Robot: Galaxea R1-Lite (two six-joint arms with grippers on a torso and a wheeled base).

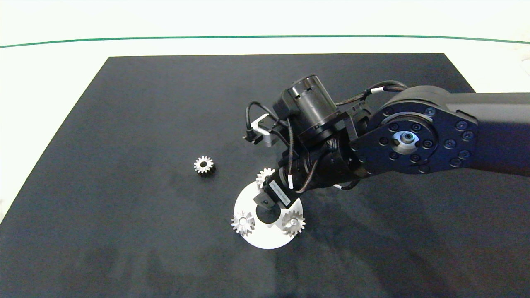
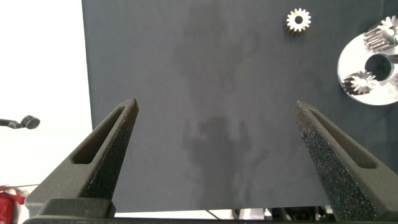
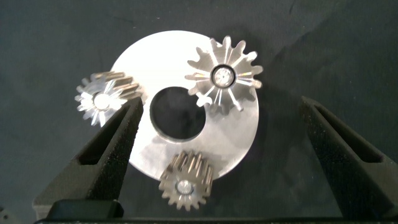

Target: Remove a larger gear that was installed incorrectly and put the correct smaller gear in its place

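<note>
Larger gear [image 3: 222,76] seated on a pin of the silver disc [image 3: 180,162], two small gears alongside. Right claw [image 3: 217,155] spread wide above, straddling for extraction. Smaller gear [image 1: 203,164] waiting on the mat. Left claw [image 2: 214,155] wide, idle.

black mat [image 1: 145,124] on white table [image 1: 49,74], green line [image 1: 165,38] at far edge, round metal plate [image 1: 265,238] w/ centre hole
</note>
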